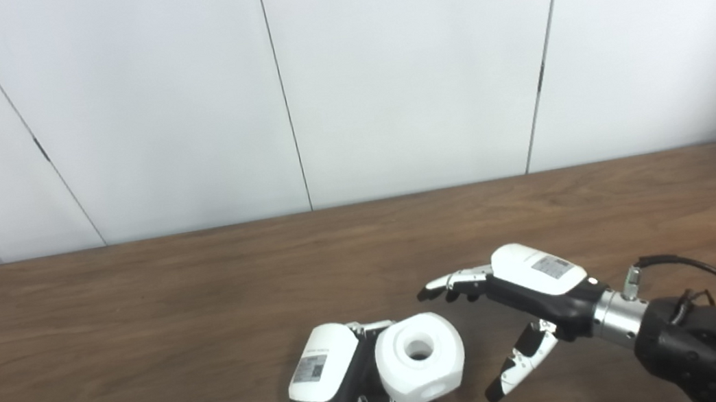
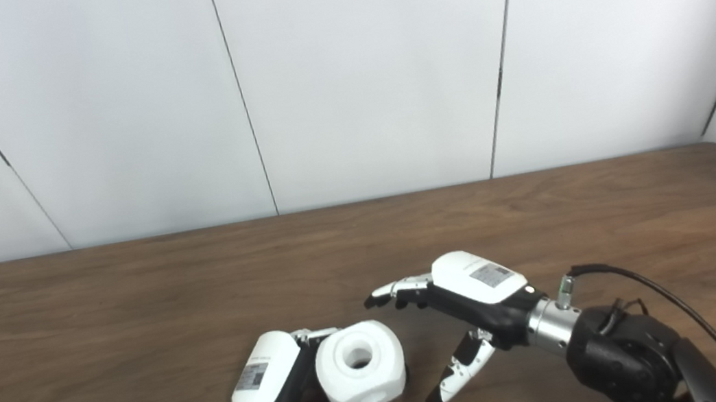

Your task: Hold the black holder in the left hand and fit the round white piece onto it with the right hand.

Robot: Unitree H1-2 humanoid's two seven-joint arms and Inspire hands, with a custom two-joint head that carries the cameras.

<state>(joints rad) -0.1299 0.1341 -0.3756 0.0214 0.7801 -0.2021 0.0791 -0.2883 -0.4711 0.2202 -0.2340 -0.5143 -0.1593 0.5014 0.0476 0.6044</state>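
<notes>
White round piece point(image 1: 420, 357) sits in the left hand point(image 1: 330, 381) near the tabletop's front edge, seemingly seated on a hidden black holder; right hand point(image 1: 517, 308) hovers beside, fingers spread, nothing held. Next: confirm seating.

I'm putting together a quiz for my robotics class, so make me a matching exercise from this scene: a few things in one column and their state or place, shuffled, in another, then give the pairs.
Things:
1. left hand
2. right hand
3. round white piece
4. table

States:
A. brown wood, under everything
B. open, fingers spread, holding nothing
C. has a round hole facing up
D. closed around the white piece

Pairs: 1-D, 2-B, 3-C, 4-A
</notes>
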